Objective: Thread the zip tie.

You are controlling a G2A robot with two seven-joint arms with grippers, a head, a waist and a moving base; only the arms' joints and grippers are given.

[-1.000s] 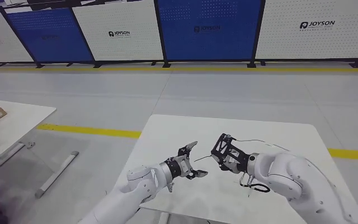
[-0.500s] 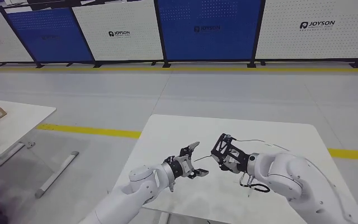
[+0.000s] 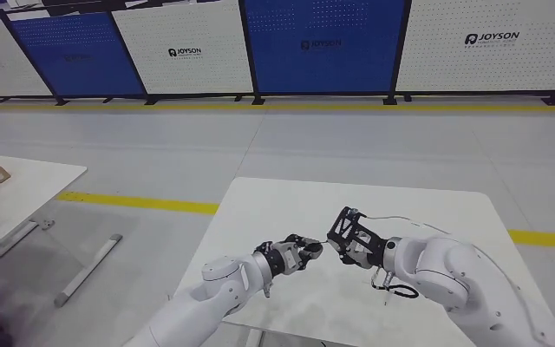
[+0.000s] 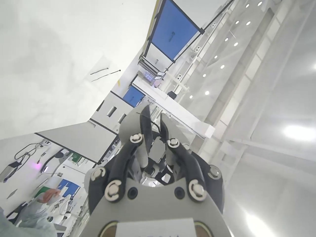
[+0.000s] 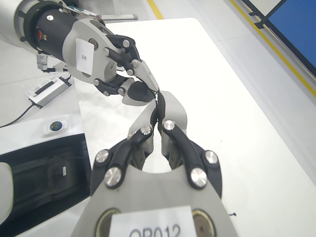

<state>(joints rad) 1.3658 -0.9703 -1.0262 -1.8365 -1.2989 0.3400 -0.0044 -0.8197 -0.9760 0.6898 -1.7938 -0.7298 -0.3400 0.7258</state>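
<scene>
Above the white worktop [image 3: 416, 204] my two pincers meet almost tip to tip. My right pincer [image 5: 158, 99] is closed on the thin black zip tie [image 5: 157, 94], and a short piece of the tie comes out from its tips. My left pincer [image 5: 152, 92] is still closing around this free end, so only the right one holds the tie. Two loose zip ties [image 4: 106, 71] lie apart on the worktop.

White table [image 3: 277, 208]; blue and white pegboard panels [image 3: 325, 43] behind; yellow floor line [image 3: 139, 202]; second table [image 3: 35, 182] left.
</scene>
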